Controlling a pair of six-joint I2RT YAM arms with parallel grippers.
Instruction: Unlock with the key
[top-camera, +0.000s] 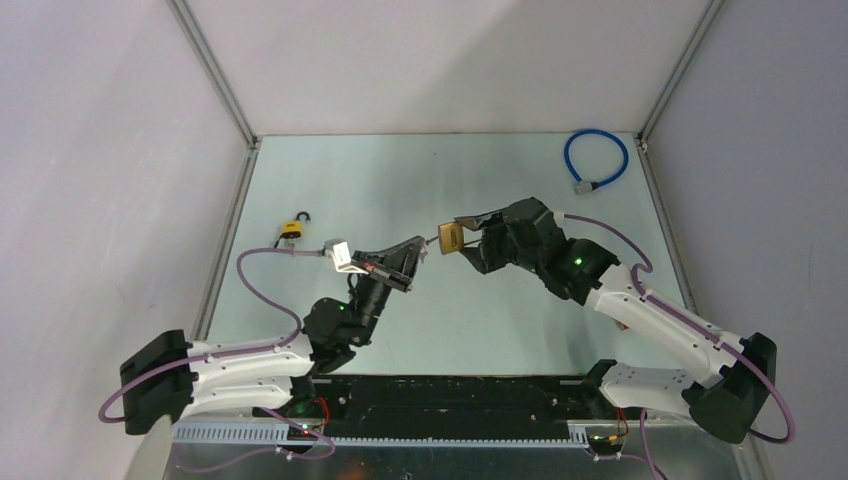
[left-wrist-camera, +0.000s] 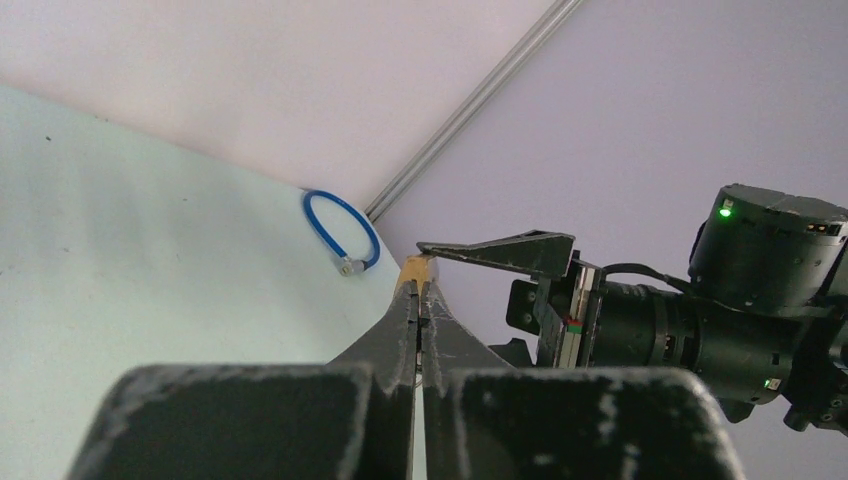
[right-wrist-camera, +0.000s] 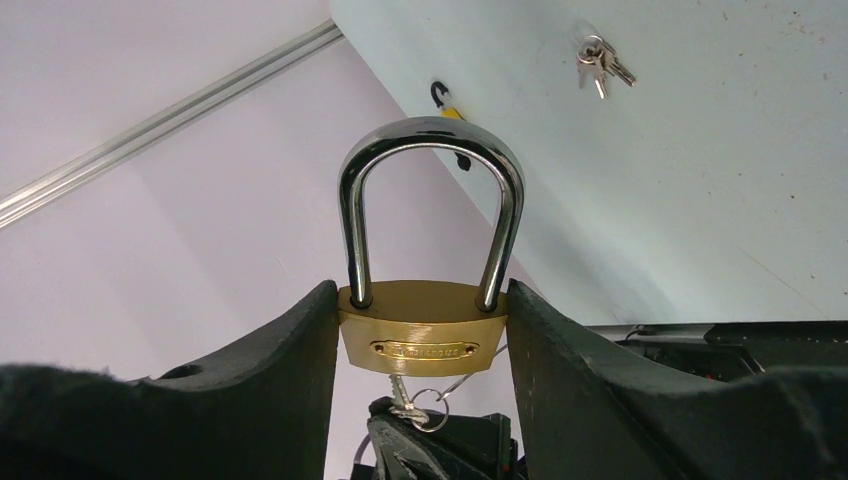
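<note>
Closest to the right wrist lens, the right gripper (right-wrist-camera: 420, 300) is clamping the brass padlock (right-wrist-camera: 420, 335) by its two narrow sides. Its jaws are standing partly apart, with the lock body filling the gap between them. I am seeing the steel shackle (right-wrist-camera: 430, 200) pointing straight up, both legs sitting down in the body. Under the lock, the key (right-wrist-camera: 403, 395) is sticking into the bottom face with a thin wire ring hanging from it. The left gripper (left-wrist-camera: 420, 285) is pinching that key from below, its jaws pressed fully together.

From the overhead camera I am watching the two arms meeting over the middle of the table (top-camera: 400, 170). The padlock is being held up off the surface between them, the left gripper reaching in from the left and the right one from the right.

Near the table's left edge, a small yellow padlock (top-camera: 291, 229) is lying with its black shackle swung open. A bunch of spare keys (right-wrist-camera: 595, 62) is lying on the table some way from it. A blue cable loop (top-camera: 596, 160) is resting in the far right corner.
</note>
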